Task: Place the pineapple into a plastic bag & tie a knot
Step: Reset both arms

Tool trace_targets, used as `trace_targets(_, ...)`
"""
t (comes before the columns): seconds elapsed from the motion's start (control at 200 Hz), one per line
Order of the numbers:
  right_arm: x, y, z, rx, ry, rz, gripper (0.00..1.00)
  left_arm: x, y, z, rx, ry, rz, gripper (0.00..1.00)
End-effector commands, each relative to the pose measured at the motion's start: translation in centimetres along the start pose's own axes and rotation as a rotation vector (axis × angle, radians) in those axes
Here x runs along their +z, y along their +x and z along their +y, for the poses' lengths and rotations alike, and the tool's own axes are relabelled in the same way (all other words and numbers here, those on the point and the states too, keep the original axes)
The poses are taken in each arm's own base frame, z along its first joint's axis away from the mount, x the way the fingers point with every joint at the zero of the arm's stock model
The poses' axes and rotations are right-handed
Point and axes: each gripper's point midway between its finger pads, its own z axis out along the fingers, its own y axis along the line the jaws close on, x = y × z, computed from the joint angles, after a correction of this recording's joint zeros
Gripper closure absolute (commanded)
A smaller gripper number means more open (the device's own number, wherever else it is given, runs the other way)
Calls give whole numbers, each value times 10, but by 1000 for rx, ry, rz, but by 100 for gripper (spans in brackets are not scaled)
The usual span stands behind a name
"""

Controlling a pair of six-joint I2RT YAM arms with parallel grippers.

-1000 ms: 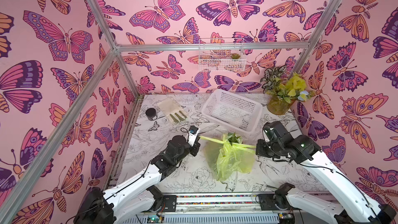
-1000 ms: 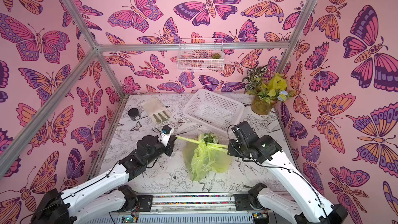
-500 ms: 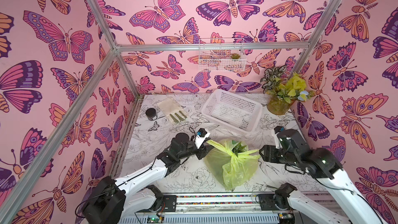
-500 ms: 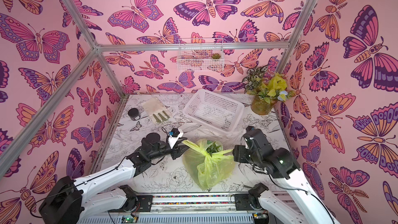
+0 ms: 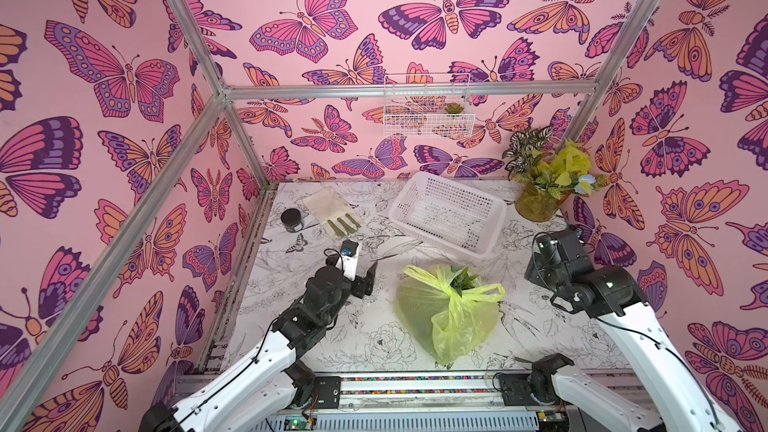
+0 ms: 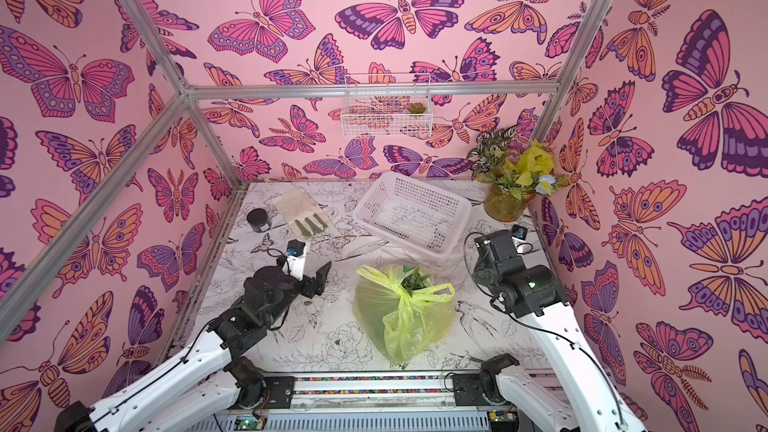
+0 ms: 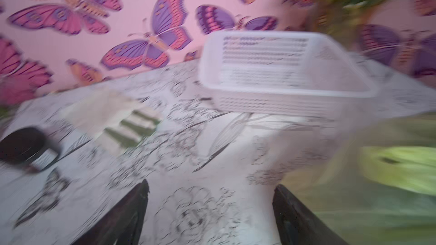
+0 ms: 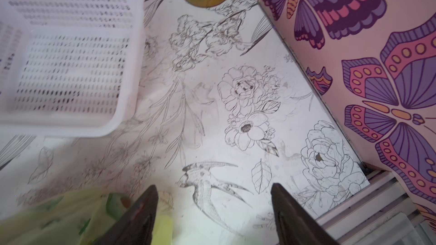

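Translucent yellow-green plastic bag (image 5: 451, 322) on flower-printed worktop (image 5: 332, 338) between arms, handles twisted into knot (image 5: 456, 295), green pineapple leaves (image 5: 464, 278) poking out. Wide and empty, left jaws and right jaws alike, apart from bag: tying apparently finished.

Left arm (image 5: 249, 371): long white shell links, bulky black joint housings between.
Right arm (image 5: 648, 351): same white-and-black build, with tiny green lights on the black housing (two, as far as I can tell).
Cables (image 6: 557, 334): thin, black, laid along the white links and looping loose near the wrists.
Wrist camera (image 5: 350, 257): small black block on white mount, blue lens ring.
Fingers (image 7: 127, 218): dark tapering wedges.
Bases (image 5: 548, 371): black mounts.
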Motion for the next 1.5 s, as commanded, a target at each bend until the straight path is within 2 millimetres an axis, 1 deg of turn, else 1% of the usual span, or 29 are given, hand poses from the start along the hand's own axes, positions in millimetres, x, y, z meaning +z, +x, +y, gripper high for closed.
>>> trace_targets(0.0,38,-23,4,-58,6,-152,23,3,23,82,-132,-409,104,15)
trace_targets(0.025,50,-23,5,-69,5,-178,19,3,25,94,-181,-444,97,15)
trace_targets(0.105,89,-25,18,-111,-42,-251,18,5,33,125,-315,-485,55,16)
trace_targets(0.205,131,-25,40,-184,-83,-318,16,3,39,157,-324,-545,-8,17)
trace_targets(0.325,184,-20,58,-247,-103,-267,10,14,43,179,-356,-491,-24,16)
trace_targets(0.366,196,-26,68,-258,-129,-294,9,18,44,184,-318,-486,-24,15)
trace_targets(0.446,198,-44,86,-266,-200,-352,6,27,48,184,-249,-449,-18,15)
trace_targets(0.486,207,-37,86,-271,-205,-317,8,32,53,183,-243,-424,-14,15)
trace_targets(0.536,203,-34,86,-271,-224,-336,8,38,53,182,-232,-397,-30,15)
trace_targets(0.546,202,-31,85,-272,-230,-337,8,38,67,179,-233,-391,-4,15)
trace_targets(0.551,199,-35,86,-268,-235,-356,8,38,68,178,-232,-388,-3,15)
trace_targets(0.566,198,-31,84,-265,-242,-374,8,39,71,177,-226,-381,-7,15)
trace_targets(0.576,194,-36,86,-257,-255,-405,8,40,71,176,-221,-375,-16,15)
trace_targets(0.586,195,-28,84,-257,-261,-404,7,41,71,175,-217,-369,-27,14)
trace_targets(0.606,193,-24,81,-250,-278,-422,7,42,69,175,-212,-364,-46,14)
trace_targets(0.611,191,-28,82,-244,-283,-439,6,43,70,174,-213,-362,-45,14)
trace_targets(0.626,193,-23,80,-241,-300,-449,6,43,64,173,-210,-351,-74,14)
trace_targets(0.671,188,-26,81,-213,-331,-550,5,46,58,171,-202,-327,-117,14)
trace_targets(0.746,193,-20,82,-250,-317,-436,5,59,69,166,-179,-283,-116,15)
trace_targets(0.821,194,-26,84,-222,-344,-494,5,70,83,162,-173,-255,-109,15)
trace_targets(0.861,194,-25,83,-226,-340,-480,4,77,82,161,-156,-240,-123,14)
trace_targets(0.931,195,-23,83,-235,-336,-432,3,83,90,163,-183,-232,-22,13)
trace_targets(0.986,195,-24,83,-229,-339,-455,4,87,89,169,-188,-260,-20,13)
trace_targets(1.016,195,-24,83,-229,-340,-455,3,88,88,171,-185,-270,-31,0)
trace_targets(1.097,196,-23,82,-232,-337,-436,2,83,93,173,-196,-312,7,1)
trace_targets(1.202,195,-24,83,-229,-341,-438,1,87,94,169,-175,-301,4,1)
trace_targets(1.217,195,-24,83,-229,-342,-439,0,90,83,171,-173,-301,-16,1)
trace_targets(1.232,196,-24,83,-229,-341,-439,0,91,80,172,-171,-301,-15,1)
trace_targets(1.492,195,-24,82,-231,-341,-441,1,97,80,170,-143,-314,5,1)
